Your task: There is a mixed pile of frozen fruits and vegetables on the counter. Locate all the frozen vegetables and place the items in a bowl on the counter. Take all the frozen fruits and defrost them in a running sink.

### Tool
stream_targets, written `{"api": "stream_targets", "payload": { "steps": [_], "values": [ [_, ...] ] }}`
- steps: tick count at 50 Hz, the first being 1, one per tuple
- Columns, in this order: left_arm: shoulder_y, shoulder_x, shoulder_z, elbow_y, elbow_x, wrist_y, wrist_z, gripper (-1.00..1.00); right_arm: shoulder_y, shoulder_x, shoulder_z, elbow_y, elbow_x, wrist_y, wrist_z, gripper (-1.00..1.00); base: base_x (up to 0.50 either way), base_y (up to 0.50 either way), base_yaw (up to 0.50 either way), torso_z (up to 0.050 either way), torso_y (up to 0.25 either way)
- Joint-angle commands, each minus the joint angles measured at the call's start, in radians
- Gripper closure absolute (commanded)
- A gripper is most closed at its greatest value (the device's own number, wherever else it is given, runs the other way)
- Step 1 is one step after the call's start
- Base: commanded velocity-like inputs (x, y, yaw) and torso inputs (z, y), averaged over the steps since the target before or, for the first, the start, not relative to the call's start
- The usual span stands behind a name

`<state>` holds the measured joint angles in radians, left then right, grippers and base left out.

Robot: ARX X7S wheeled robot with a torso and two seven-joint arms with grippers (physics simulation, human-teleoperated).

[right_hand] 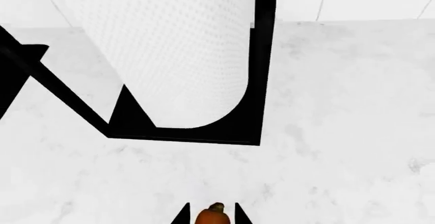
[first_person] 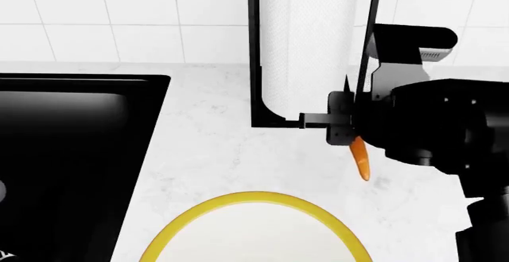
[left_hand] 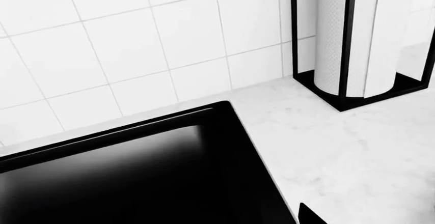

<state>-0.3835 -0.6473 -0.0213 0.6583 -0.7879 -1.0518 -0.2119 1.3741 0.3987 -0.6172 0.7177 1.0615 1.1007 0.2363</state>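
- The right gripper [first_person: 350, 132] has its jaws clamped on the carrot [first_person: 360, 159], gripping it at the thick end.
- The carrot is small, glossy orange, tapering to a point; it hangs tip-down above the counter [first_person: 214, 149], just in front of the paper towel holder [first_person: 270, 122].
- In the right wrist view, only the carrot's rounded top peeks between the dark fingertips [right_hand: 182, 215].
- The bowl [first_person: 256, 197] sits nearer the robot, its yellow rim curving below the carrot.
- The sink [first_person: 71, 149], black, lies at the left.
- The left gripper [left_hand: 309, 216] shows just a dark corner over the sink's edge; its jaws can't be judged.
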Motion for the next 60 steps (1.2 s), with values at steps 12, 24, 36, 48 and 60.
{"api": "stream_targets", "payload": {
  "steps": [12,24,36,48,60],
  "values": [
    [-0.021,-0.007,-0.032,0.025,-0.048,-0.034,-0.024,-1.00,-0.161,0.176,0.250,-0.627,0.438,0.253,0.383,1.00,0.00,0.00,0.00,0.000,0.000],
    [-0.015,-0.011,-0.052,0.037,-0.066,-0.041,-0.038,-1.00,-0.271,0.233,0.333,-0.827,0.706,0.254,0.588,1.00,0.00,0.00,0.00,0.000,0.000],
    [-0.019,-0.022,-0.084,0.061,-0.106,-0.067,-0.057,-1.00,-0.388,0.296,0.394,-0.986,0.785,0.210,0.624,1.00,0.00,0.00,0.00,0.000,0.000],
    [0.019,-0.043,-0.136,0.094,-0.148,-0.072,-0.061,-1.00,-0.401,0.299,0.384,-1.025,0.797,0.202,0.633,1.00,0.00,0.00,0.00,0.000,0.000],
    [0.006,-0.039,-0.125,0.097,-0.158,-0.074,-0.067,-1.00,-0.454,0.244,0.340,-1.049,0.678,0.210,0.544,1.00,0.00,0.00,0.00,0.000,0.000]
  ]
}}
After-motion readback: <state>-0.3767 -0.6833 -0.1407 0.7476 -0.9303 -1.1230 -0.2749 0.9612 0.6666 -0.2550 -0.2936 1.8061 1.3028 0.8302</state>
